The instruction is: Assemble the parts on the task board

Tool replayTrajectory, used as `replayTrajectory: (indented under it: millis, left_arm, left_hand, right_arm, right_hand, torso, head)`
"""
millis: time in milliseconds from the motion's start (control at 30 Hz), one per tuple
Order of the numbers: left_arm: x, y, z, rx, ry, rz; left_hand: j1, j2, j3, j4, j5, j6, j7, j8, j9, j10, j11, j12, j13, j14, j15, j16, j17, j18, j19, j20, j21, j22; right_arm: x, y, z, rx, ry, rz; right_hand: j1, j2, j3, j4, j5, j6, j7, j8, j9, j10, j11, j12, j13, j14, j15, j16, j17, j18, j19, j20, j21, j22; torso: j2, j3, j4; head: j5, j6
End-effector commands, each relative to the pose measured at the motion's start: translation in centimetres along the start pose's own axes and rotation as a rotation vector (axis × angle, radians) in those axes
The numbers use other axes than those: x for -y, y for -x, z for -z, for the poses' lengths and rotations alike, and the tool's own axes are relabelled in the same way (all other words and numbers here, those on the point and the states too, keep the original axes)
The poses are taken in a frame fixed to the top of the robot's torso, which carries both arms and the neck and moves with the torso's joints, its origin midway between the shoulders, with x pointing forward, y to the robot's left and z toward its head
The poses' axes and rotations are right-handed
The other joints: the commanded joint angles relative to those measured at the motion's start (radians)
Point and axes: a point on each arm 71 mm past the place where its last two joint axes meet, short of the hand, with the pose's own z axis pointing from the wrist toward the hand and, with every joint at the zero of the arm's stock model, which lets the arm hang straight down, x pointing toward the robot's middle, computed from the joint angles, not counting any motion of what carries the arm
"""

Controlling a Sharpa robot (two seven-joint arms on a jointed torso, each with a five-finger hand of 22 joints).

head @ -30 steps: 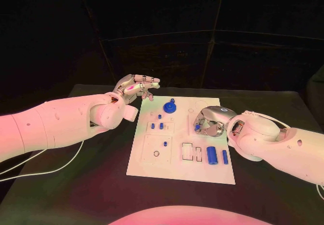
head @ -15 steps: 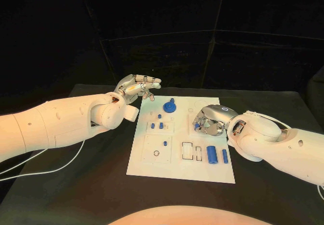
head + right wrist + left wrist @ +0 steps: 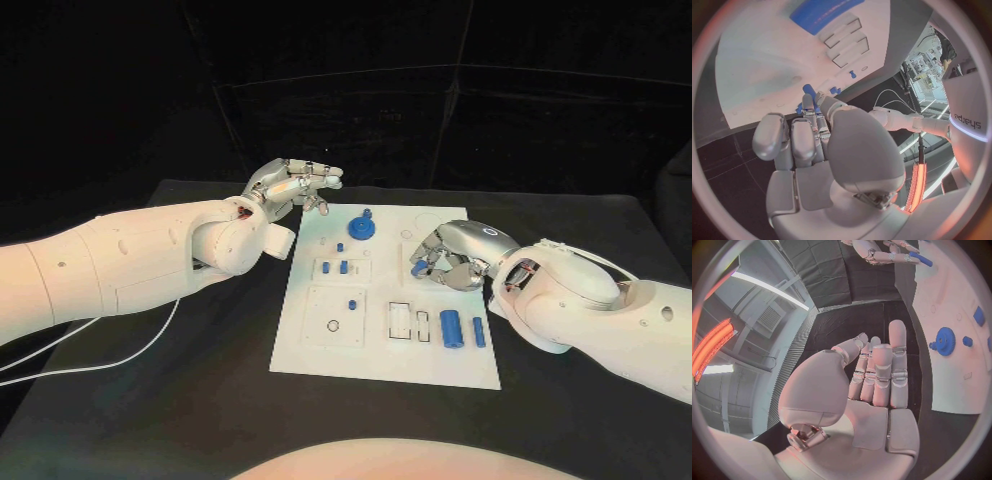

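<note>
On the near right part of the white task board [image 3: 361, 350], a blue cylinder [image 3: 453, 329] and a thinner blue bar [image 3: 479, 333] lie side by side, just toward the robot from the right hand [image 3: 450, 258]. That hand hovers over the board's right side with its fingers curled down around a small blue part [image 3: 420, 267] held at the fingertips. Toward the middle, small blue pegs [image 3: 335, 267] stand in the board, left of the right hand. Farther off, a blue gear [image 3: 362, 227] sits near the board's far edge, just beside the left hand [image 3: 289, 187], which hangs past the far left corner with fingers loosely extended, holding nothing.
</note>
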Motion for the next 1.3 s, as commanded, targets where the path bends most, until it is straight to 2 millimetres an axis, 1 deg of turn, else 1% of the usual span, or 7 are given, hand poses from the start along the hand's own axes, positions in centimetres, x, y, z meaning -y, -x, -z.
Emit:
replayTrajectory:
  millis: [33,367,533,700,767,900,1300]
  left_arm:
    - [0.1,0.0,0.0,-0.009,-0.005,0.002]
    - [0.2,0.2,-0.1,0.003,-0.015,-0.004]
    - [0.2,0.4,-0.1,0.014,-0.02,-0.009]
    - [0.3,0.5,-0.2,0.021,-0.024,-0.013]
    - [0.3,0.4,-0.2,0.022,-0.027,-0.014]
    - [0.4,0.4,-0.3,0.026,-0.034,-0.016]
    - [0.4,0.4,-0.3,0.029,-0.04,-0.018]
  left_hand:
    - [-0.002,0.002,-0.003,-0.006,0.005,0.0,0.0,-0.001,0.001,-0.006,0.001,0.003,0.0,-0.007,-0.001,0.007,0.001,0.007,-0.002,0.001,-0.004,-0.001]
    - [-0.005,0.001,-0.005,-0.005,0.005,0.0,0.001,-0.002,0.0,-0.007,0.001,0.004,0.0,-0.008,0.0,0.008,0.0,0.007,-0.002,0.001,-0.005,-0.002]
    - [-0.005,0.001,-0.005,-0.005,0.005,0.0,0.001,-0.002,0.0,-0.007,0.001,0.004,0.0,-0.008,0.0,0.008,0.0,0.007,-0.002,0.001,-0.005,-0.002]
    - [-0.006,0.001,-0.006,-0.004,0.005,-0.001,0.001,-0.002,0.0,-0.008,0.002,0.004,0.0,-0.008,0.0,0.007,-0.003,0.007,-0.001,0.001,-0.005,-0.002]
    - [-0.006,0.001,-0.006,-0.004,0.005,-0.001,0.001,-0.002,0.0,-0.008,0.002,0.004,0.0,-0.008,0.0,0.007,-0.003,0.007,-0.001,0.001,-0.005,-0.002]
    - [-0.007,0.001,-0.007,-0.004,0.005,-0.001,0.001,-0.002,0.0,-0.008,0.002,0.005,0.0,-0.009,0.0,0.007,-0.005,0.007,-0.001,0.002,-0.005,-0.002]
    - [-0.008,0.002,-0.007,-0.003,0.005,-0.002,0.001,-0.002,0.0,-0.008,0.002,0.005,0.0,-0.01,0.0,0.006,-0.006,0.007,-0.002,0.002,-0.005,-0.002]
  right_arm:
    - [-1.2,0.9,0.4,0.069,0.036,-0.066]
    - [-4.7,0.7,0.2,0.052,0.133,-0.149]
    - [-7.1,-0.2,-1.2,0.009,0.211,-0.149]
    - [-9.0,-1.6,-2.4,-0.046,0.264,-0.128]
    - [-9.8,-2.7,-2.9,-0.08,0.285,-0.12]
    - [-10.5,-4.2,-3.4,-0.121,0.299,-0.106]
    - [-10.8,-6.5,-4.0,-0.194,0.29,-0.054]
  right_hand:
    - [-0.005,-0.007,0.008,-0.001,-0.003,0.005,0.003,-0.008,0.009,-0.003,0.006,-0.006,0.001,0.018,0.002,-0.004,-0.002,-0.015,-0.002,0.0,0.004,0.0]
    - [-0.008,-0.013,0.012,-0.003,-0.002,0.004,0.003,-0.011,0.008,-0.003,0.007,-0.011,0.001,0.018,0.003,-0.004,-0.003,-0.015,-0.003,0.001,0.005,0.001]
    - [-0.007,-0.012,0.018,-0.006,-0.001,0.003,0.004,-0.013,0.008,-0.004,0.008,-0.016,0.001,0.017,0.004,-0.006,-0.008,-0.015,-0.004,0.001,0.005,0.001]
    - [-0.007,-0.011,0.02,-0.007,-0.001,0.003,0.004,-0.013,0.008,-0.004,0.008,-0.017,0.001,0.016,0.004,-0.007,-0.009,-0.016,-0.003,0.002,0.006,0.004]
    - [-0.007,-0.011,0.021,-0.007,-0.001,0.004,0.004,-0.013,0.008,-0.004,0.008,-0.018,0.001,0.016,0.004,-0.007,-0.01,-0.016,-0.003,0.002,0.006,0.003]
    - [-0.008,-0.011,0.022,-0.007,-0.001,0.004,0.005,-0.014,0.008,-0.004,0.009,-0.019,0.001,0.016,0.005,-0.007,-0.011,-0.016,-0.004,0.002,0.006,0.003]
    - [-0.008,-0.01,0.024,-0.008,0.0,0.004,0.005,-0.014,0.007,-0.003,0.009,-0.021,0.001,0.016,0.005,-0.006,-0.009,-0.016,-0.004,0.002,0.006,0.004]
  torso:
    - [0.0,-0.0001,-0.0005]
    - [0.002,-0.0017,0.0011]
    - [0.004,-0.0009,0.0014]
    - [0.004,-0.0033,0.004]
    - [0.004,-0.0016,0.0006]
    - [0.005,0.0007,0.0013]
    - [0.002,0.0003,-0.0007]
  head:
    - [0.002,0.001]
    - [0.007,-0.001]
    - [0.016,-0.008]
    - [0.016,-0.012]
    - [0.023,-0.015]
    - [0.029,-0.02]
    - [0.042,-0.032]
